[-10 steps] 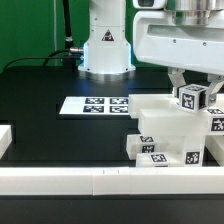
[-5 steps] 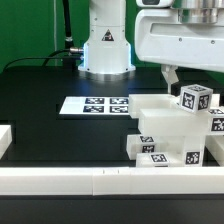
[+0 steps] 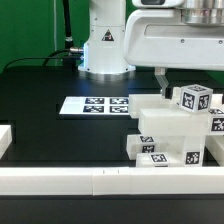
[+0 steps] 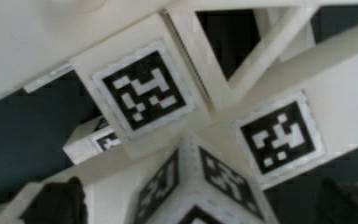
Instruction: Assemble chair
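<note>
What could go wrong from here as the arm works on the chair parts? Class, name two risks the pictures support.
1. The gripper hangs close beside the tagged block topping the stacked chair parts; a sideways move might knock it loose.
2. The wrist view shows only blurred tagged ribs very close and fingertips at the bottom corners, so alignment is hard to judge and a grasp could miss.

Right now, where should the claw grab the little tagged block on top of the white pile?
Probably from above, pinching the tagged block across two opposite flat sides: it sits topmost on the chair parts, uncovered, though it looks slightly tilted.
</note>
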`<state>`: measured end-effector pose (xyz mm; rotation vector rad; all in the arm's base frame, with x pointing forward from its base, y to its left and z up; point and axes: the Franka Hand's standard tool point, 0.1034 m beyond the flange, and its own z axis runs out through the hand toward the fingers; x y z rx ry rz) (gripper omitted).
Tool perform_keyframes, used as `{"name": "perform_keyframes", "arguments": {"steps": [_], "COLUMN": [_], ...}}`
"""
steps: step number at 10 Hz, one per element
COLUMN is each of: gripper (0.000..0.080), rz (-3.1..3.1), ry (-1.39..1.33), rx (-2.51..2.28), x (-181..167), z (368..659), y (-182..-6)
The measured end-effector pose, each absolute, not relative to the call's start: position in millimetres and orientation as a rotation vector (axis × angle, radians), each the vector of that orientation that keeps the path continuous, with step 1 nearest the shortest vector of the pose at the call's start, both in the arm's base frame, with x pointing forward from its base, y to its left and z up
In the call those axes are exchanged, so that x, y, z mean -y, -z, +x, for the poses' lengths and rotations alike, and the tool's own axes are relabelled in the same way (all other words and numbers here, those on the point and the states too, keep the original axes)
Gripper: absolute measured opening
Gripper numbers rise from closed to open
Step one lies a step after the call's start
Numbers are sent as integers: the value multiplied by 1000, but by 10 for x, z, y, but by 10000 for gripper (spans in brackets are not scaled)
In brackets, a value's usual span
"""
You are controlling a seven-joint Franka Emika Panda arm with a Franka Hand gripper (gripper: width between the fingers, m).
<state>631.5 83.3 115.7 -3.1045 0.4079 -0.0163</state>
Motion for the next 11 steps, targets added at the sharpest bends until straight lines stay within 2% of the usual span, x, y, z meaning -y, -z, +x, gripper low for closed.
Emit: {"name": "perform_keyframes", "arguments": {"steps": [5,8,10,11], "gripper": [649,649,397,397], "rz": [-3124,-3108,-3109,-3109], "ry": [20,20,20,20], "rx": [319,448,446,446], "x": [-835,-825,-815,-814], "z": [6314,6315,6317,6317], "y": [-1150,-1151,-1151,-1151]}}
